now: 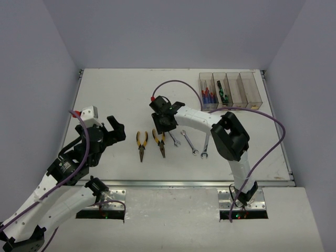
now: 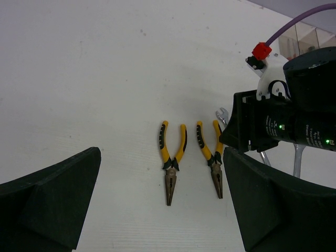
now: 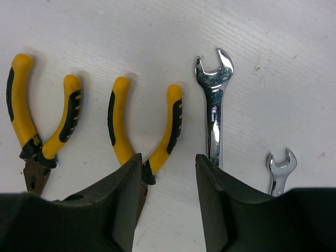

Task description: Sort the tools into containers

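Observation:
Two yellow-and-black pliers lie side by side on the table, the left pliers (image 1: pixel 141 144) (image 2: pixel 172 157) (image 3: pixel 42 121) and the right pliers (image 1: pixel 159 142) (image 2: pixel 211 157) (image 3: pixel 144 126). Three silver wrenches (image 1: pixel 189 142) lie to their right; two of them show in the right wrist view, the large wrench (image 3: pixel 214 105) and a small wrench (image 3: pixel 279 170). My right gripper (image 1: pixel 163 123) (image 3: pixel 168 163) is open and empty, just above the table by the right pliers' right handle. My left gripper (image 1: pixel 116 128) (image 2: pixel 163 205) is open and empty, left of the pliers. The containers (image 1: pixel 229 90) stand at the back right, holding several blue/red screwdrivers (image 1: pixel 208 96) and the green/black screwdriver (image 1: pixel 222 94).
The two right-hand bins (image 1: pixel 247 89) look empty. The right arm's wrist (image 2: pixel 273 126) fills the right side of the left wrist view, close to the right pliers. White walls enclose the table on three sides.

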